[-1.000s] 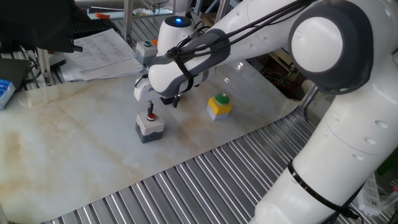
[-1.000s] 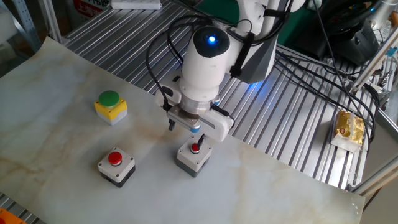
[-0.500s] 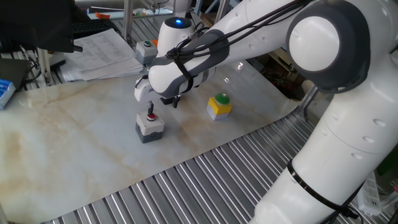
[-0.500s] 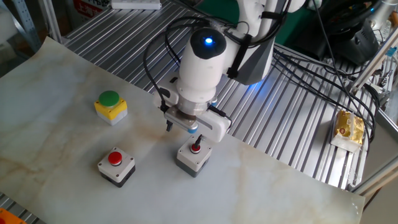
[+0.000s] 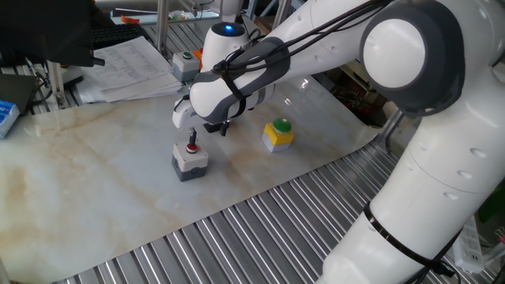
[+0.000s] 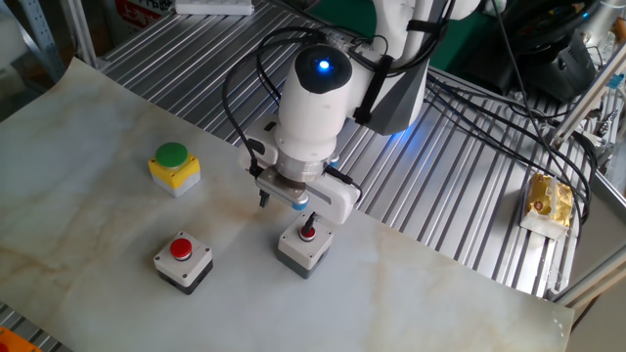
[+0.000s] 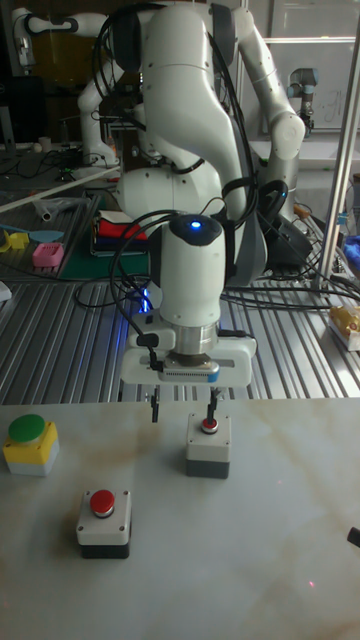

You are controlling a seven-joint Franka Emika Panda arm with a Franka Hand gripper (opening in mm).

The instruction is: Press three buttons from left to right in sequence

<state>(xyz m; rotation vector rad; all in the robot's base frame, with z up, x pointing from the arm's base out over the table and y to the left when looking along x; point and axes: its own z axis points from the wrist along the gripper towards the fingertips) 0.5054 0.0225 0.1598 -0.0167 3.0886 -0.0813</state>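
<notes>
One fixed view: my hand (image 5: 207, 128) hangs just above the grey box (image 5: 189, 160); one finger sits near its red button. The yellow box (image 5: 278, 134) stands well to the side. The third box is hidden here.
Other fixed view: fingers spread wide, holding nothing; one tip (image 6: 308, 223) is over the red button (image 6: 307, 233), contact unclear. The second grey box (image 6: 183, 261) and yellow box (image 6: 174, 166) stand apart on the tabletop (image 6: 88, 215).
Tall fixed view: I judge this first press in hand or just finishing; next, lift and cross to the neighbouring box (image 7: 104, 520).
Writing: none readable.
</notes>
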